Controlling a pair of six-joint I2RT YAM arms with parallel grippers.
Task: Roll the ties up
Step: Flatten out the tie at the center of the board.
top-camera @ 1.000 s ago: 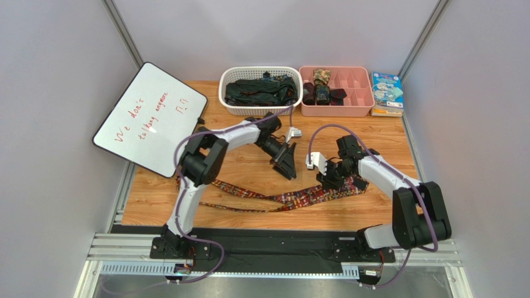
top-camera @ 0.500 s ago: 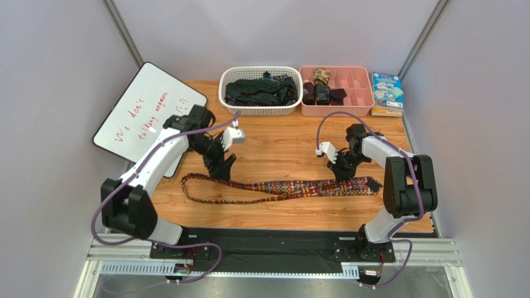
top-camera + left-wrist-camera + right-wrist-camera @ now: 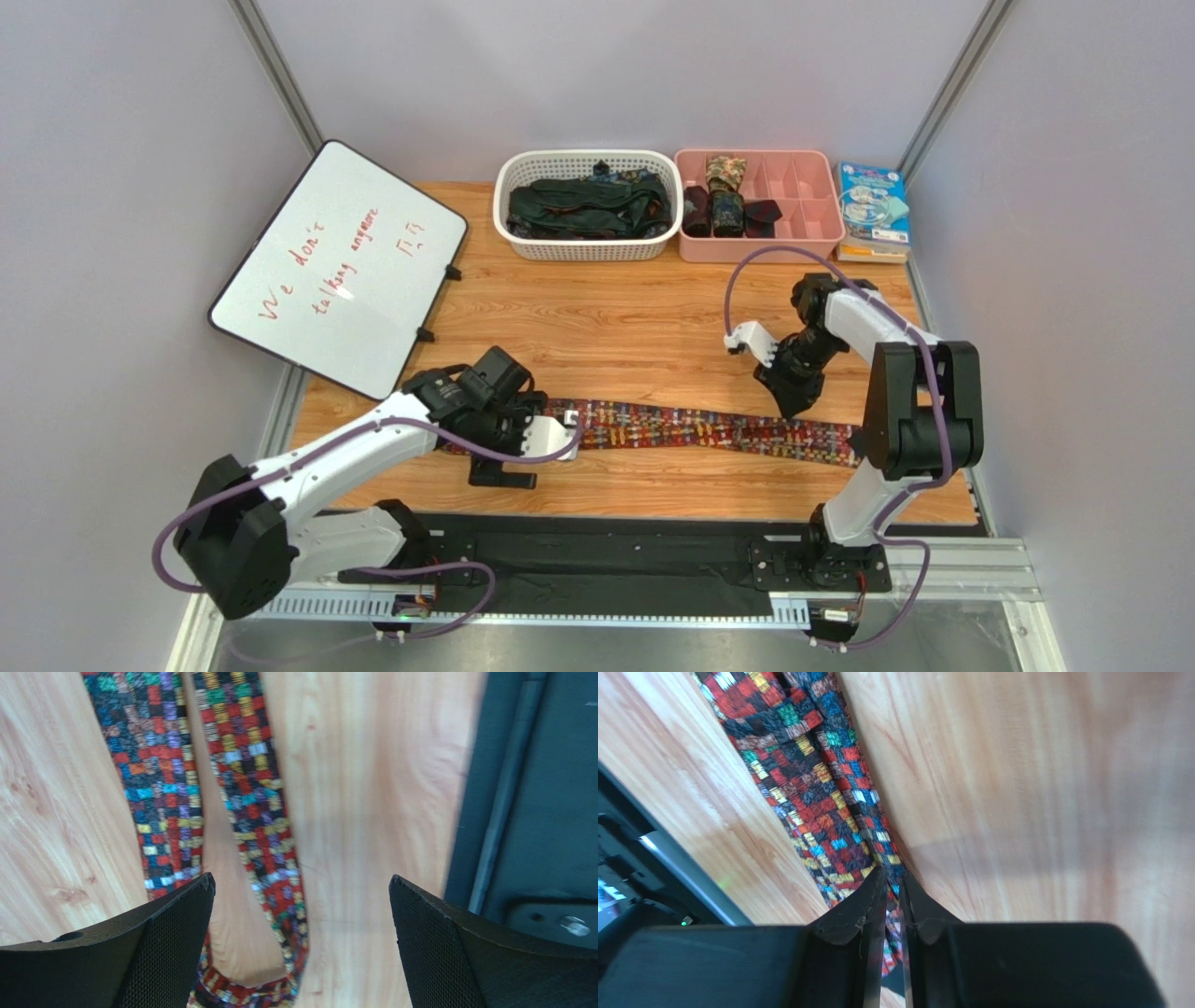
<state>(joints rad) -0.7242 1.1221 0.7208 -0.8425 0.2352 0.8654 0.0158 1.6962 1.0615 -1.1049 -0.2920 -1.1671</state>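
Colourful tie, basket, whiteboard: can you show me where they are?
Colourful tie (image 3: pixel 701 427), top view, middle of its length.
Basket (image 3: pixel 586 249), top view, front wall.
Whiteboard (image 3: pixel 337 266), top view, middle of the board.

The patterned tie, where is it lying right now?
In the top view the patterned tie lies stretched across the near part of the table, its folded left end under the open left gripper, the right gripper nearly closed just above it near its right end.

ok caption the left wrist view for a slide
Open left tool above the patterned tie, looped on the wooden table
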